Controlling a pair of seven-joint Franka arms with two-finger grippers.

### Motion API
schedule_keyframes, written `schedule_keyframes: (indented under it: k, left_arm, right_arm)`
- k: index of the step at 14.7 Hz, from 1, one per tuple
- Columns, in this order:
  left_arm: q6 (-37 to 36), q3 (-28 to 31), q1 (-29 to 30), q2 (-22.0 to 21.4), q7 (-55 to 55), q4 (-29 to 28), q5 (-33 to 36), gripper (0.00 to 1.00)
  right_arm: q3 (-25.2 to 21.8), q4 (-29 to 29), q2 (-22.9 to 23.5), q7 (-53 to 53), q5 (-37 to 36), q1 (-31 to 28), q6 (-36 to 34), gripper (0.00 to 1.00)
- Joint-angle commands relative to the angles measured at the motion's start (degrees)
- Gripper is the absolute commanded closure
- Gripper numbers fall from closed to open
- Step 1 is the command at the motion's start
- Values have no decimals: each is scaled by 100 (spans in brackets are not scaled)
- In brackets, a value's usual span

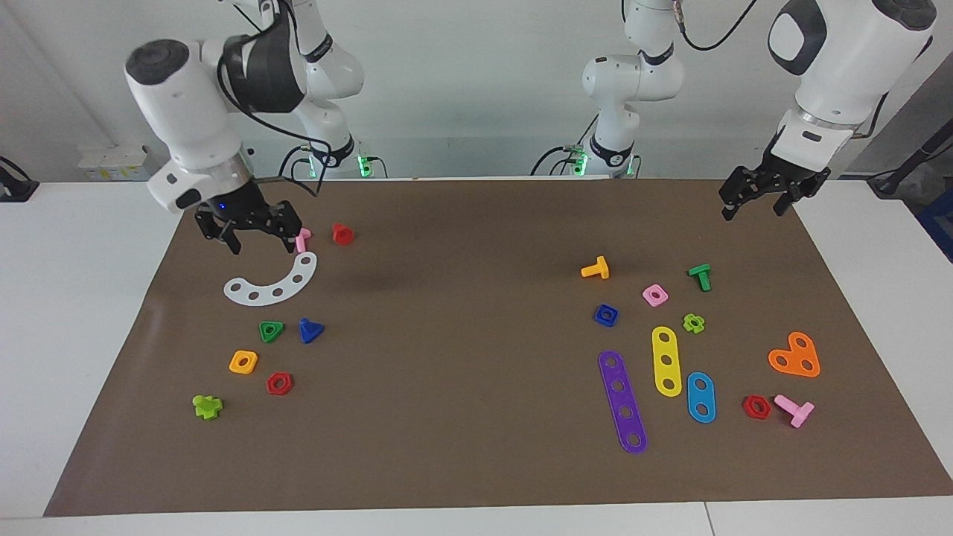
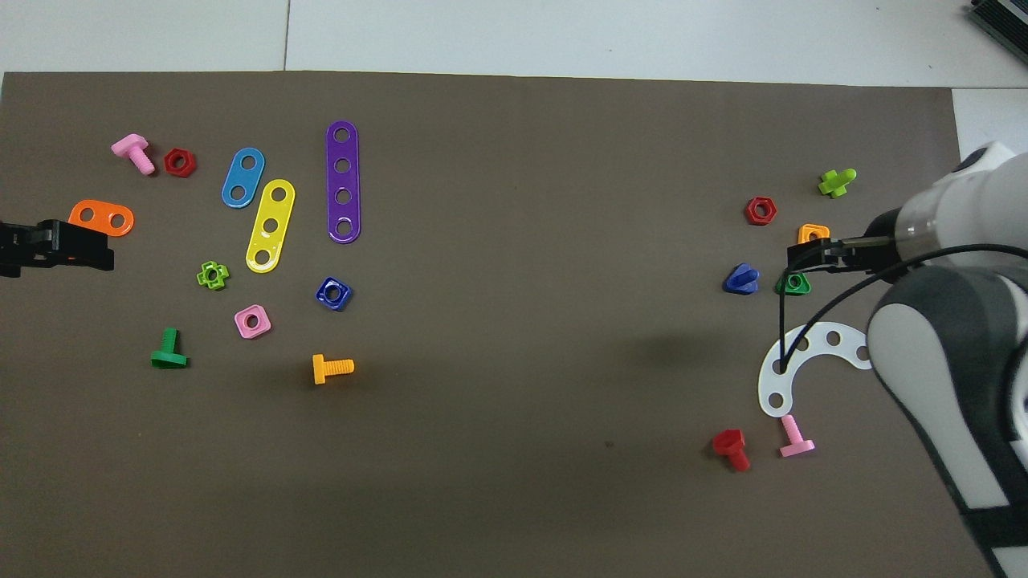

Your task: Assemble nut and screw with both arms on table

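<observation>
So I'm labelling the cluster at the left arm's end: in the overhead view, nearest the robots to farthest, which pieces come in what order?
Orange screw → green screw → pink nut → nut → lime cross nut → red hex nut → pink screw.

lab: two robot arms (image 1: 223,112), table (image 1: 74,246)

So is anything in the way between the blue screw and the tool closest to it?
The right tool hangs over the white curved strip. That strip lies flat on the mat, nearer to the robots than the blue screw, so coming down from above, nothing visible blocks it. The green triangular nut sits close beside the screw.
</observation>
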Motion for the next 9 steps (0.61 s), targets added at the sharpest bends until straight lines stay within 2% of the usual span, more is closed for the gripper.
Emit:
schedule_keyframes:
  k: [1,4,7,9]
  left_arm:
    - [-14,-39,33,-140,-64,-133,115,0]
    - [-14,-39,33,-140,-64,-133,115,0]
    - [-14,-30,33,-140,-64,-133,115,0]
    - [-14,-39,33,-140,-64,-133,115,0]
  right_arm:
    - [36,-297,442,-458,81,-42,735,0]
    - [36,-772,724,-915,81,-42,1606,8]
    - [45,-808,1155,-943,81,-33,2064,16]
    - [45,-904,1252,-969,81,-7,2267,24]
